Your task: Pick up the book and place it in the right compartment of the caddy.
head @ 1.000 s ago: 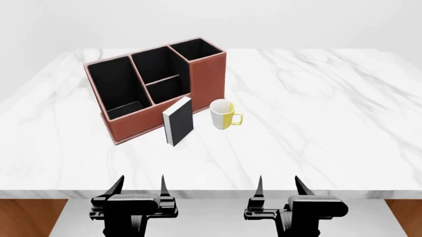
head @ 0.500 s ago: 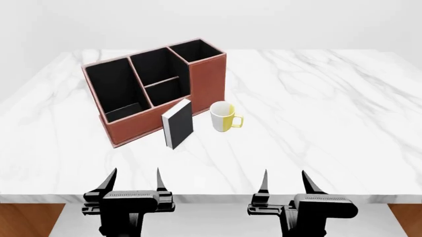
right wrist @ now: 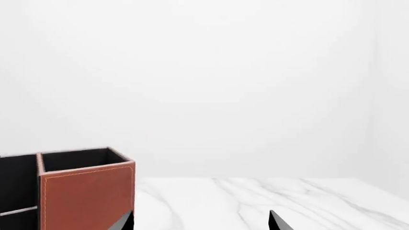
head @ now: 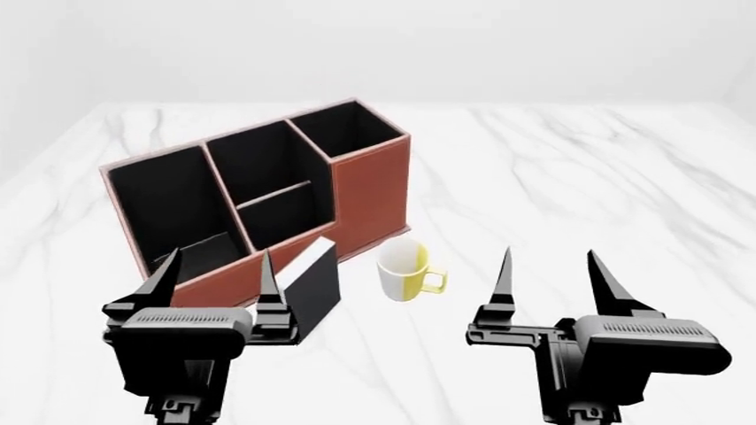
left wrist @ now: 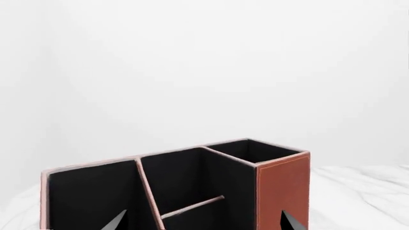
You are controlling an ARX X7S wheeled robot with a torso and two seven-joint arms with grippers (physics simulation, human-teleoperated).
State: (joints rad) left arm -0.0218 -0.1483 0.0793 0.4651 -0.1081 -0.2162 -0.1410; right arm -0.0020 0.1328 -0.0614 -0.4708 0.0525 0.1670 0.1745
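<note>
So nothing is done yet — the book [head: 310, 288] stands on the counter [head: 614, 186] against the caddy [head: 366, 190]; both my fingers, left [head: 212, 276] and right [head: 550, 274], spread wide, empty — grasp and placing remain.

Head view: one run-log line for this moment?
phase: approach | left gripper: open, empty | right gripper: open, empty | book: upright beside caddy | mug: untouched

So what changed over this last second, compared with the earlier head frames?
Both arms advanced over the table: the left end effector now sits just in front of the book, the right end effector right of the mug. The head view also closed in. Both remain open and empty; book, mug and caddy keep their arrangement.
</note>
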